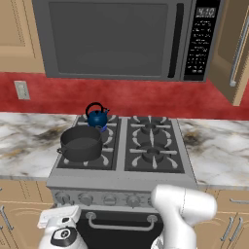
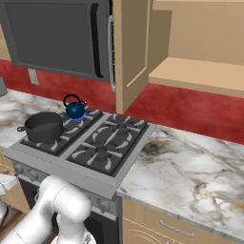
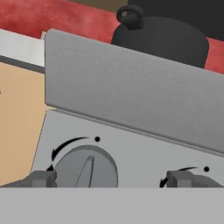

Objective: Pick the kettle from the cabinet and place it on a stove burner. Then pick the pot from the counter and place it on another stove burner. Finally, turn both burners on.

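Your gripper [image 3: 111, 178] is wide open and holds nothing. It sits low, right in front of the stove's front panel [image 3: 144, 151]. Its two dark fingertips [image 3: 43, 178] stand far apart, and the far-left knob [image 3: 85, 169] sits between them, closer to the left tip. The knob's pointer ridge stands nearly straight up, with a small lean. A second knob [image 3: 197, 180] is just beside the right tip. So the next job looks like turning a knob, and the nearest one is straight ahead of your hand.

Above the knobs, the stove's front edge sticks out, so keep your hand under it. To the left of the panel is the tan cabinet front [image 3: 19, 118], close by, so there is little room on that side.

Farther back, the pot [image 1: 81, 143] sits on the front-left burner. Behind it, the blue kettle [image 1: 97, 116] sits on the back-left burner, near the pot. The two right burners [image 1: 151, 151] are bare. The counter [image 1: 26, 141] lies on both sides of the stove. Up high, the wall cabinet [image 2: 190, 71] door hangs open.
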You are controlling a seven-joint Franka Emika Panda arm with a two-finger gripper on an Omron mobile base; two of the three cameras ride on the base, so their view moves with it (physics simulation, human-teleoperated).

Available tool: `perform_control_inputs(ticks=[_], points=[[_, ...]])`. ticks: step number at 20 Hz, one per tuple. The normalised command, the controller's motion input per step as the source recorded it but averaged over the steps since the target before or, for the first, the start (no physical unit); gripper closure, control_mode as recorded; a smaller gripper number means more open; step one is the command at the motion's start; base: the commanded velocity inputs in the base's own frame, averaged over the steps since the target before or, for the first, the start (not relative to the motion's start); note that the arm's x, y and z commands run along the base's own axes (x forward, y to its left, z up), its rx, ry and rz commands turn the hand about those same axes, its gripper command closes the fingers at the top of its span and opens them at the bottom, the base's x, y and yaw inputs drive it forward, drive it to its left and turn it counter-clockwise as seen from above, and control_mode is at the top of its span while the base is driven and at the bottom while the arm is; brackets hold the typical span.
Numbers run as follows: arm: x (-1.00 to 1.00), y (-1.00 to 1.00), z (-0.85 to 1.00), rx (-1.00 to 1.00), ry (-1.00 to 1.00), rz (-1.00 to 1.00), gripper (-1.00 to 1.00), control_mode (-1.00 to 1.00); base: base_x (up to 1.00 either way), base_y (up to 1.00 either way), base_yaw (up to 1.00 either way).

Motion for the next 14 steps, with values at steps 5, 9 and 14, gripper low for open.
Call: perform_control_inputs(ticks=[5, 9, 14], points=[[0.04, 0.00, -0.01, 0.00, 0.00, -0.03, -1.00, -1.00, 0.00, 0.00, 0.00], [0.04, 0.00, -0.03, 0.00, 0.00, -0.03, -1.00, -1.00, 0.00, 0.00, 0.00], [0.08, 0.00, -0.02, 0.00, 0.00, -0.03, -1.00, -1.00, 0.00, 0.00, 0.00]])
